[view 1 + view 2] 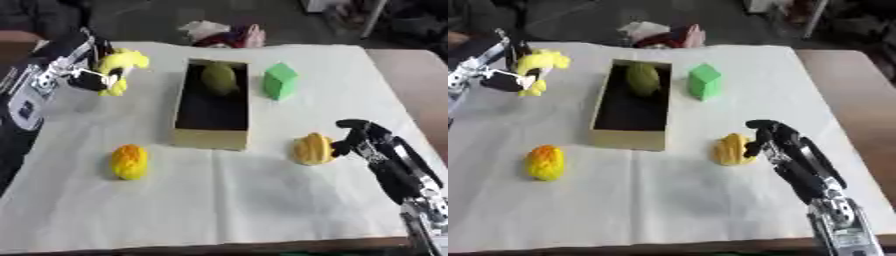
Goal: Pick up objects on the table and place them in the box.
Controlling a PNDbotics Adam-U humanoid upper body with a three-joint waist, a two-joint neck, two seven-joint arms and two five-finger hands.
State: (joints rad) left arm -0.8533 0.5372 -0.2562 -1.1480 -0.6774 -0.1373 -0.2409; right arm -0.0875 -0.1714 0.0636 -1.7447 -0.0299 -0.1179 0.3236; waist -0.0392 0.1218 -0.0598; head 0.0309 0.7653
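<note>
Your left robot hand [87, 75] sits at the upper left over the table [262, 210], fingers curled round a bright yellow, lumpy, curved object [118, 67], lifted clear of the white cloth and well left of the box. The box [210, 135] is a long, narrow cardboard tray with a dark inside, lying lengthwise mid-table; an olive-green oval object [219, 79] rests at its far end. Just right of the box's far end stands a light green block [280, 81], upright on the cloth. Your right robot hand [776, 142] comes in from the lower right, fingers bent and closing against the right side of a yellow ridged object [730, 149] that sits on the cloth near the box's front right corner; it is not off the cloth. Near the front left, well apart from both hands, lies an orange-yellow oval fruit [129, 161] with a bumpy skin.
</note>
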